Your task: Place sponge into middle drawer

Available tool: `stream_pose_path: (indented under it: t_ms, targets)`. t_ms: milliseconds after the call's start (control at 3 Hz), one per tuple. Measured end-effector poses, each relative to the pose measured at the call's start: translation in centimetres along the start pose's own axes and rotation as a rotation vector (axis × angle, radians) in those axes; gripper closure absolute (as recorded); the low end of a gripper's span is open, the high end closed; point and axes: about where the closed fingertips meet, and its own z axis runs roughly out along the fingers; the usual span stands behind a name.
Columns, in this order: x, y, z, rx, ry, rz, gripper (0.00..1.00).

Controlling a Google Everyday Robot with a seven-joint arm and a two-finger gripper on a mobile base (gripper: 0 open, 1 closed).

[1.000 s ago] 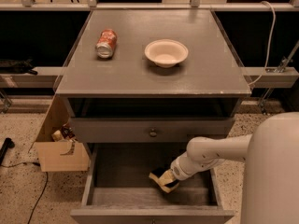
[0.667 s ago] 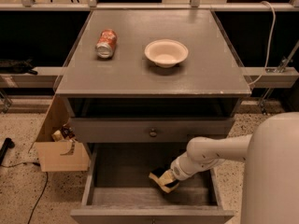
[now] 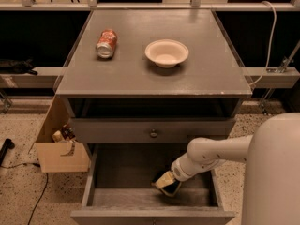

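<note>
The middle drawer [image 3: 123, 171] of the grey cabinet is pulled open at the bottom of the view, showing its plain grey floor and side walls. The sponge [image 3: 165, 180], pale yellow foam with a dark face, sits tilted low inside the drawer, right of its middle and near the front wall. My gripper [image 3: 171, 178] reaches down into the drawer from the right on a white arm, and its tip is at the sponge.
A closed drawer front with a round metal knob [image 3: 153, 133] lies just above the open drawer. An orange soda can [image 3: 106, 43] and a white bowl [image 3: 166, 52] are on the cabinet top. A cardboard box [image 3: 60, 150] stands on the floor at left.
</note>
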Motion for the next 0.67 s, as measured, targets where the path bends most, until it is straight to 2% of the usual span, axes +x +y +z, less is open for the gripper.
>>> stream_pose_path:
  t_ms: [667]
  targets:
    - [0.00,0.00,0.01,0.000,0.000,0.000,0.00]
